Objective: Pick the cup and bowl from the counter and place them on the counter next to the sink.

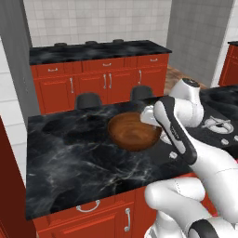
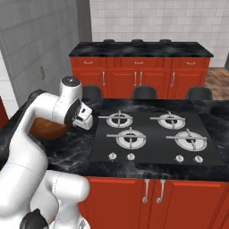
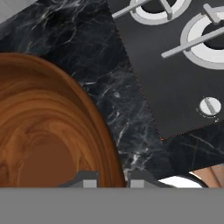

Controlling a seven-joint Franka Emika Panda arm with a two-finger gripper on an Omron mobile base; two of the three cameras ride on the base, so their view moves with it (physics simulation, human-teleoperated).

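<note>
In the left base view the arm's wrist covers the right rim of the bowl [image 1: 132,131] and hides the tool. The hob [image 1: 218,125] is partly behind the arm and cut by the right edge. From the right, the arm hides most of the bowl [image 2: 44,129], leaving a brown sliver. In the hand view the bowl [image 3: 48,127] runs off the left edge and the hob [image 3: 175,70] off the top and right. The tool [image 3: 112,180] shows just its two tips at the bowl's rim; whether they pinch it cannot be told.
</note>
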